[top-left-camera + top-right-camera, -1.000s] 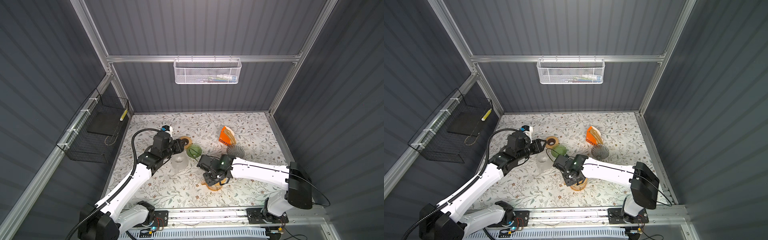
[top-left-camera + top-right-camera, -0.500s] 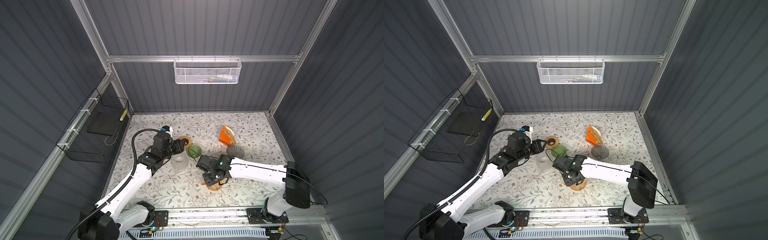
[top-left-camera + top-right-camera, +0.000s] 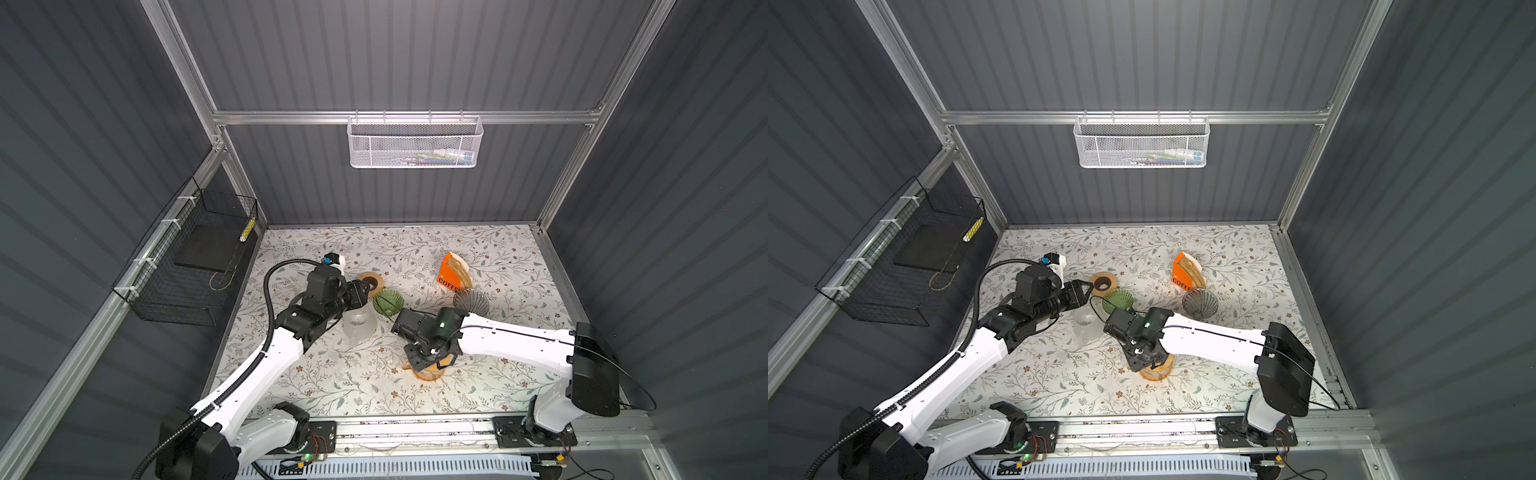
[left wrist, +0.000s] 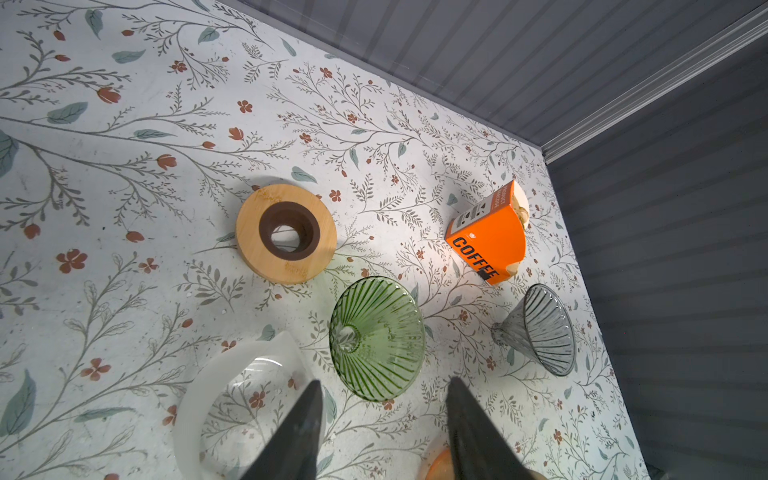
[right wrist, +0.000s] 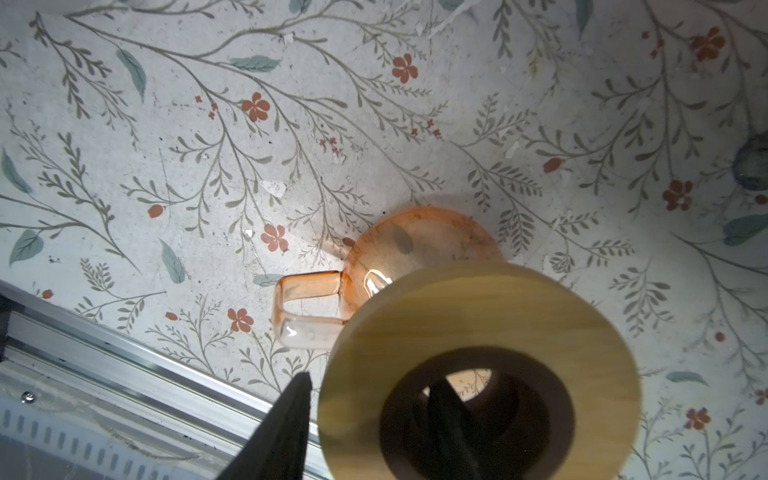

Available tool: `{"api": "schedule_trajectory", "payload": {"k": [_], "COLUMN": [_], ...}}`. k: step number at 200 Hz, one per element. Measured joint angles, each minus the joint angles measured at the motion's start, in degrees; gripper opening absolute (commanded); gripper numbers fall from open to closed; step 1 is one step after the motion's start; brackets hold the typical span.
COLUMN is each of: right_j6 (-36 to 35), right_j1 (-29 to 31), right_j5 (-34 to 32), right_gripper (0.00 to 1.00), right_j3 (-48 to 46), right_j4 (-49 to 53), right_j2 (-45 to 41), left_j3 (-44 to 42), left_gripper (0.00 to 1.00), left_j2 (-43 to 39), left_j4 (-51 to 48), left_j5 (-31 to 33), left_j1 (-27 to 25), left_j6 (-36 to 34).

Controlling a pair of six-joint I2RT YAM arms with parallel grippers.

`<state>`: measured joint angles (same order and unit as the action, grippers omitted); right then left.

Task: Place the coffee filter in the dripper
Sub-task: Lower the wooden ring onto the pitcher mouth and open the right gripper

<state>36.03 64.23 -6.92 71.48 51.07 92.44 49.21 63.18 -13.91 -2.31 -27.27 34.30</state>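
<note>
The counter (image 3: 332, 386) has open room between the left claw (image 4: 384, 380) and the back wall. The left arm (image 3: 266, 365) reaches out low, its claw spread and hovering just beside the carafe (image 4: 232, 399). The right arm (image 3: 519, 338) stretches across the front with its wrist bent down. The right claw (image 5: 370, 378) is spread astride the wall of the ring (image 5: 478, 316) on the cup (image 5: 399, 249), one finger in the hole and one outside.

Well beyond the left claw, the box (image 4: 486, 237) holds the filters (image 4: 523, 210), their curved edges poking out its far side. The green dripper (image 4: 376, 336) stands upright just ahead of the left claw, mouth up. The grey dripper (image 4: 540, 328) stands on its base, mouth up.
</note>
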Motion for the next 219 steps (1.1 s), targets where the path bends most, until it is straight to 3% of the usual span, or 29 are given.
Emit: {"api": "schedule_trajectory", "payload": {"k": [83,108,123,152,180,219], "right_j6": [0.48,0.37,0.33,-0.22,-1.14,-3.10], "right_j1": [-0.11,-2.93,-7.63,-22.32,-35.80,-48.15], "right_j5": [-3.85,-5.14,-4.63,-0.87,3.52,8.28], "right_gripper": [0.49,0.50,0.50,0.53,0.55,0.55], "right_j3": [3.45,3.39,1.55,-5.31,-14.34,-16.31], "right_j4": [3.34,2.89,0.87,-4.57,-9.01,-13.35], "right_j2": [-5.90,-10.73,-14.78,-21.73,-28.06,-27.04], "left_j3": [-0.13,1.09,2.67,6.43,12.17,12.00], "left_gripper": [0.51,0.50,0.50,0.51,0.51,0.50], "left_j2": [0.13,2.64,4.96,9.11,13.33,15.39], "left_j4": [0.00,-0.66,-1.09,-2.19,-1.68,1.70], "left_j5": [-1.53,-4.26,-6.23,-9.46,-9.99,-10.91], "left_j1": [0.00,0.00,-0.07,-1.29,-5.92,-8.74], "left_j6": [-0.44,-2.40,-4.04,-7.39,-9.84,-9.05]}}
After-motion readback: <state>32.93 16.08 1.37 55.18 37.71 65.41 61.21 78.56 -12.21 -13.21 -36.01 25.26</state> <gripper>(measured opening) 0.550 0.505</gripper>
